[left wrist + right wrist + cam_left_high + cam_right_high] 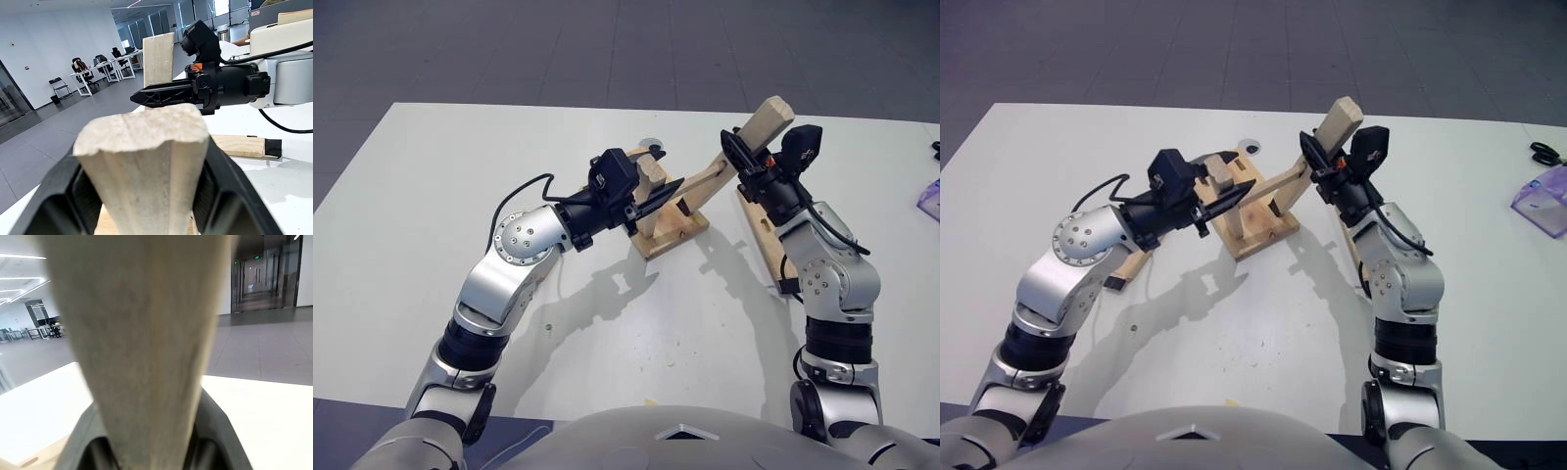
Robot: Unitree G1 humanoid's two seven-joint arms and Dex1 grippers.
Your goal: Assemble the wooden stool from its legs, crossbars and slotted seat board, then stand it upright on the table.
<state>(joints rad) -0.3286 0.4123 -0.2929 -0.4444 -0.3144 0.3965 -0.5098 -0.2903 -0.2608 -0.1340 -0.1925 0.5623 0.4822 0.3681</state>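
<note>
Holding two legs at once, the robot works over the pale slotted wooden seat board (pixel 677 235), which lies flat on the white desk (pixel 460 176) near its far middle. The left pincer (pixel 651 196) is clamped on the short upright pale wooden leg (pixel 653 168) rising from the board's left part. The right pincer (pixel 741 157) is clamped on the longer square pale wooden leg (pixel 771 119), which tilts up and to the right from the board (whether its foot is fully seated in a slot, I cannot tell). Another pale wooden bar with a dark end (pixel 239 145) lies on the desk to the right, under the right arm. These parts look stiff, light and dry, so they should hold firmly without crushing. Grasping low, close to the joint, would likely limit levering. The light board may skid on the smooth desk unless one leg is steadied.
</note>
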